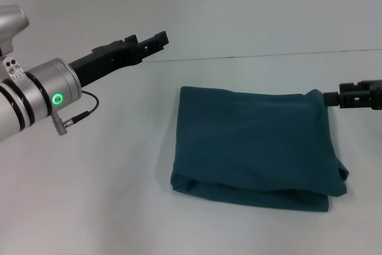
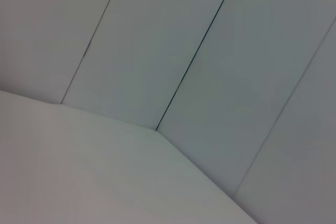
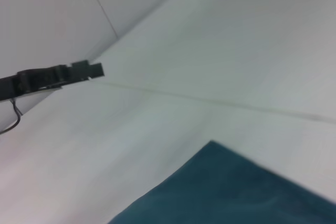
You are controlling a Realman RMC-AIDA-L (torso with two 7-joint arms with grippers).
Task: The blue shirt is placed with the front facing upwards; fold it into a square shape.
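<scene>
A broad, pale grey-white matte table (image 1: 107,207) fills nearly the whole head view, with one thin dark seam (image 1: 250,55) running left to right across its far part; the left wrist view takes in only plain pale wall panels (image 2: 157,40) split by narrow dark joints where they meet the surface. On the right half of the table, between middle and near edge, lies the dark teal-blue cotton shirt (image 1: 256,147), folded into a thick, roughly square packet with plain cloth uppermost and no lettering showing. Its slightly longer side runs left to right; the stacked, rounded layer edges face the near side, and the far right corner rises in a small peak. The left arm's silver cylindrical wrist with a lit green ring (image 1: 58,98) reaches in from the left, raised above the table and well apart from the shirt, its black left gripper (image 1: 156,40) pointing far and right; whether its fingers are spread or pressed together I cannot tell. The black right gripper (image 1: 329,98) enters from the right edge, its tips at the shirt's raised far right corner and seemingly pinching it.
</scene>
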